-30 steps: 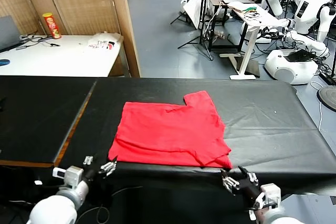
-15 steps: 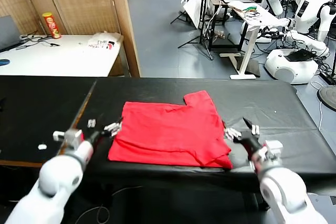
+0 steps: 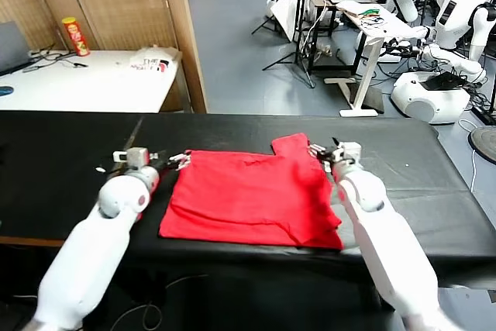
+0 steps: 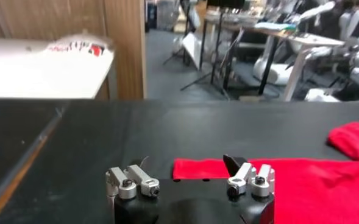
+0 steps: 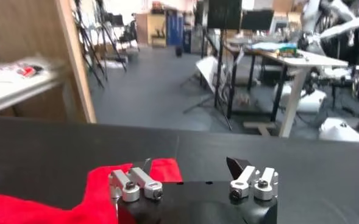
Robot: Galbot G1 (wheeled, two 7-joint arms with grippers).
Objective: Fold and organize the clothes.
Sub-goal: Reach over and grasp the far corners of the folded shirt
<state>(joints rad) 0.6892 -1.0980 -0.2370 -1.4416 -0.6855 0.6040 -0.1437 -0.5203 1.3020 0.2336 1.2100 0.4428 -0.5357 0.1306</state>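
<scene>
Red cotton T-shirt point(image 3: 252, 198), partly folded, lies mid-way on the black table point(image 3: 411, 191); left gripper point(image 3: 175, 162) and right gripper point(image 3: 319, 153), jaws spread, flank its far corners. Judged next: pinch both corners, fold toward the near edge

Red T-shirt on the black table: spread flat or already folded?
Partly folded. The T-shirt shows doubled layers along its near edge, and only one sleeve sticks out at the far side.

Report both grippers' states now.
Left gripper: open, empty, at the red T-shirt's far left corner.
Right gripper: open, empty, at its far sleeve.
</scene>
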